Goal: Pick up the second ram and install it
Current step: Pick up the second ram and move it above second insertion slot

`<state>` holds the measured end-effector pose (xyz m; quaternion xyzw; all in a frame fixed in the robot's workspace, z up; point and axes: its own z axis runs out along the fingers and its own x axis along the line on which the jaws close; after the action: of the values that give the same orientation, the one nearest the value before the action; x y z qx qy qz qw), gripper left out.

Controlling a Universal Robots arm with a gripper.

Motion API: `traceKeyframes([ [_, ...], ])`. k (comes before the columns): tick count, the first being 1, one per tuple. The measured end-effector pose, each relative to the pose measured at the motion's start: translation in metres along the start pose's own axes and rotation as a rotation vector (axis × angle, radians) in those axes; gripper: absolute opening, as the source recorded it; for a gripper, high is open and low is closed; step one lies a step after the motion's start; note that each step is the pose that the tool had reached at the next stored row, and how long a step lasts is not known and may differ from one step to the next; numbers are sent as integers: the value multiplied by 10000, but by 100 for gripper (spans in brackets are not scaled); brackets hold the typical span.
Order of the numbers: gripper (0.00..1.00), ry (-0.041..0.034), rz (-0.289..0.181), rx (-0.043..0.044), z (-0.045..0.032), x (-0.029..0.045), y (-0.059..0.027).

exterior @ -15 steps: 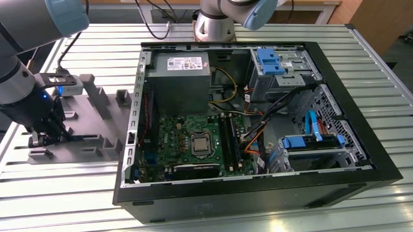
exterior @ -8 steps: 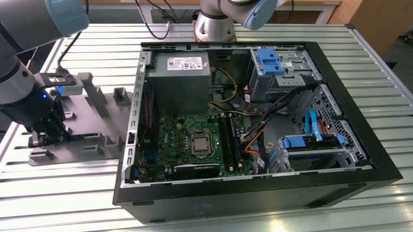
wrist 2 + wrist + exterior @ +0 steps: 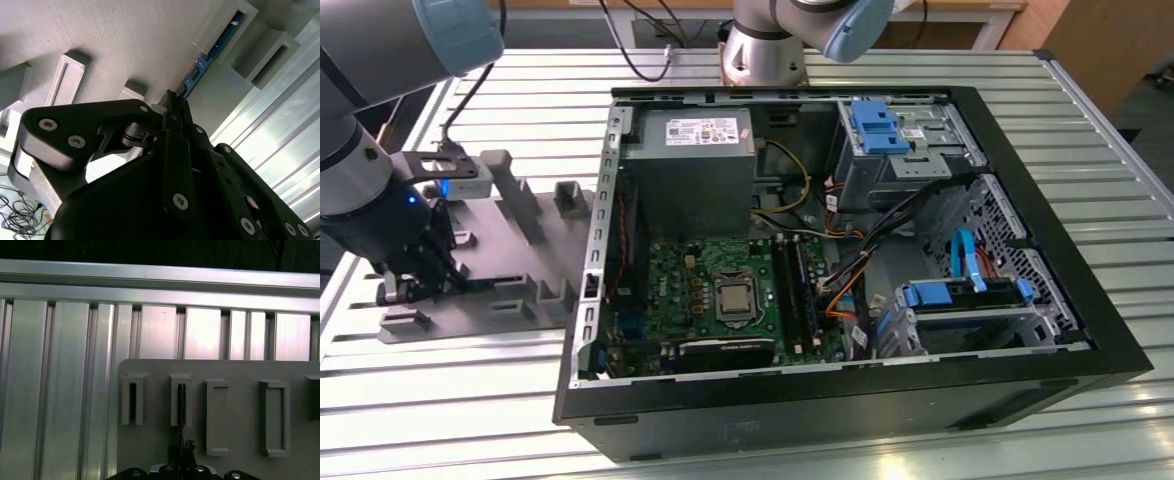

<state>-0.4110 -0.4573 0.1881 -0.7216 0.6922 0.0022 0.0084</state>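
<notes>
Second ram (image 3: 199, 69), a long, narrow blue circuit-board stick, is hard for you to see whole. In the second wrist view its far end sinks into a slotted block of the matte grey plastic holder (image 3: 125, 40), and the black metal gripper (image 3: 173, 100) covers its near end, pinched shut on the stick there. In the first wrist view you see it edge-on as a thin dark line. In the exterior view the holder lies on the ribbed aluminium table (image 3: 454, 400), at nine o'clock from the open black computer case (image 3: 854, 410).
</notes>
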Motion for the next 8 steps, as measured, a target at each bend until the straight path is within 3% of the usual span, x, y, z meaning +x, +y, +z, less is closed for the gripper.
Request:
traceKeyframes([
  [8,14,0,53,2,-11,0,0],
])
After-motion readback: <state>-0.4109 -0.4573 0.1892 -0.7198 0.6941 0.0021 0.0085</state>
